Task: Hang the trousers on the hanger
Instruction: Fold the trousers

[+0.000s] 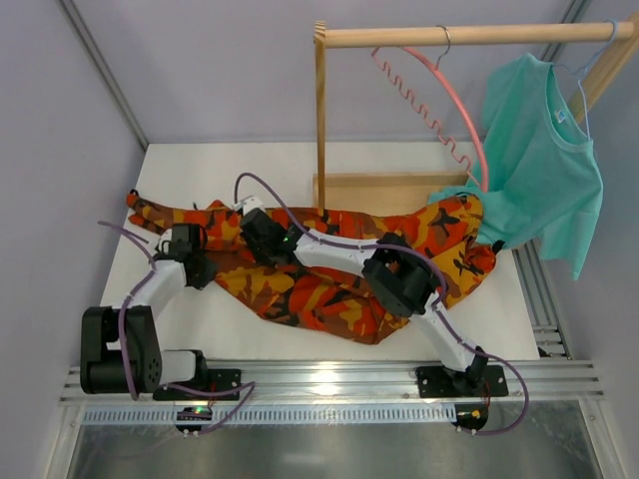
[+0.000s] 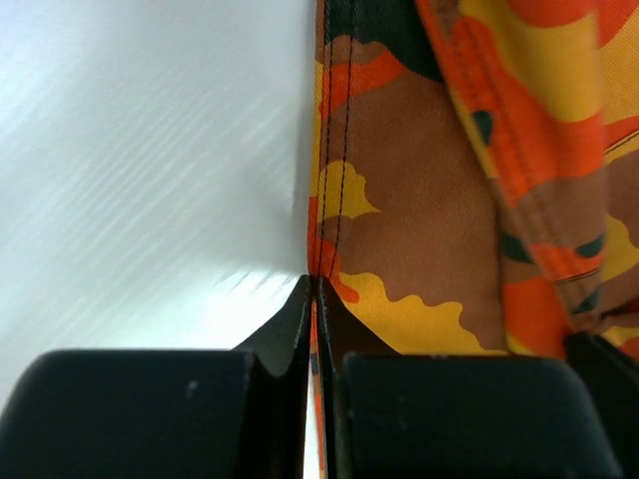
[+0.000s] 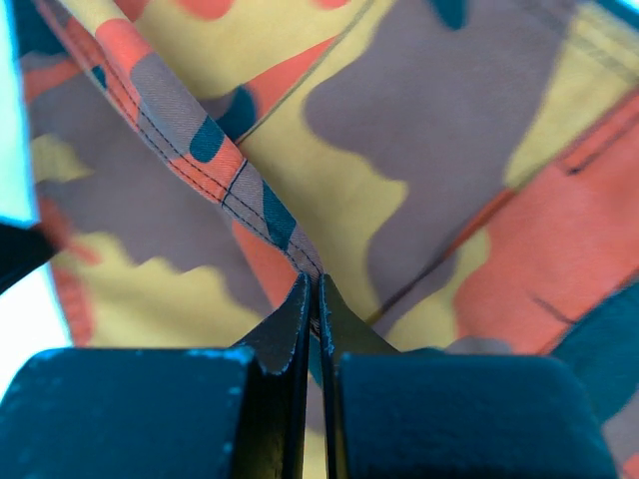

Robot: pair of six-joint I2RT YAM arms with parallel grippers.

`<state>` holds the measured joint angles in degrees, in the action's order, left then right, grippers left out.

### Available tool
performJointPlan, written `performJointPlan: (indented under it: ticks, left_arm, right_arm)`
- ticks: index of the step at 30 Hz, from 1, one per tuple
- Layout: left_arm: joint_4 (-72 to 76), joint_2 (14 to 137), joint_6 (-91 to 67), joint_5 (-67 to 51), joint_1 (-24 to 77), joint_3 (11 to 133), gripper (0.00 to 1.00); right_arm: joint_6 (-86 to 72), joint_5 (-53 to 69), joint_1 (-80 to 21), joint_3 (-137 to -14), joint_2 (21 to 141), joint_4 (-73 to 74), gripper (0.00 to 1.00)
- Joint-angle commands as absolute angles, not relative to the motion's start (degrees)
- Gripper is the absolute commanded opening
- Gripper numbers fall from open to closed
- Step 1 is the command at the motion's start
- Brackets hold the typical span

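Both jaws tight on trousers (image 1: 310,294) seams

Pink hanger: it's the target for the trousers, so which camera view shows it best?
The top external view: the pink hanger hangs from the wooden rail, left of the teal T-shirt. The left and right wrist views show only cloth of the camouflage trousers close up; the hanger is in neither.

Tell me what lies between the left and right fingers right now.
Only camouflage trousers cloth, lying on the table, as the top view shows. The left fingers and right fingers each pinch it.
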<state>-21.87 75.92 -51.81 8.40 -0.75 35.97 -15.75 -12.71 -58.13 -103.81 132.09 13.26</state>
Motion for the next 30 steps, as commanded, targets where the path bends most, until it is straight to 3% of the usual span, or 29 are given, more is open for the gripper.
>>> performJointPlan:
  ticks: [1, 15, 24, 30]
  left_arm:
    - [-29.8, 72.5, -49.6, 15.5, -0.7, 37.7, 0.0]
    - [-47.8, 68.4, -49.4, 32.5, -0.7, 45.9, 0.0]
    - [-58.2, 66.4, -60.0, 33.0, -0.8, 46.6, 0.0]
    - [-69.5, 72.7, -72.8, 37.4, -0.8, 48.2, 0.0]
  right_arm:
    - [-18.5, -13.5, -56.1, -103.6, 128.8, 9.6, 0.04]
    - [-17.8, -13.1, -55.1, -105.5, 130.0, 10.0, 0.04]
    - [-17.1, -12.0, -55.2, -107.0, 131.3, 11.9, 0.04]
    - [-16.9, -11.6, -55.2, -107.4, 131.3, 12.2, 0.04]
